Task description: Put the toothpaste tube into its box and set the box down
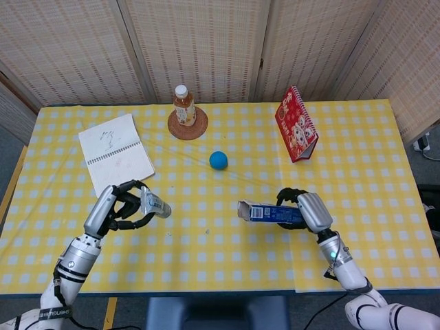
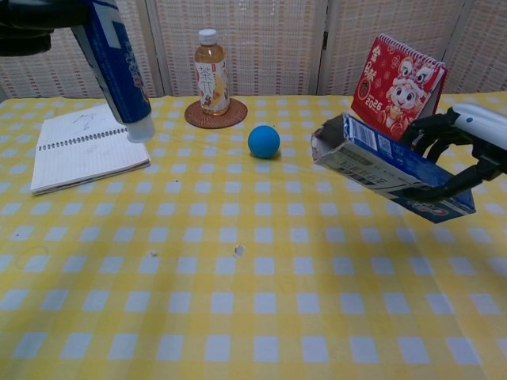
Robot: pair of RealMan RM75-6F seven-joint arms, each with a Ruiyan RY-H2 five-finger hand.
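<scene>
Yellow checked tabletop [image 1: 227, 268]: left hand [image 1: 120, 208] clamped on the toothpaste tube [image 2: 116, 67], right hand [image 1: 306, 211] gripping the box [image 2: 388, 168] mid-air, open end facing left.

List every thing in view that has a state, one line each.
tube: held off the table by the left hand, cap end down
box: held off the table by the right hand, tilted, open end toward the tube
bottle: upright on a coaster, capped
notebook: open, flat
calendar: standing
ball: resting on the table

Checked table [image 1: 357, 172]: notebook [image 1: 115, 154], coaster [image 1: 188, 124] under bottle [image 1: 183, 105], ball [image 1: 218, 160], calendar [image 1: 295, 124].
</scene>
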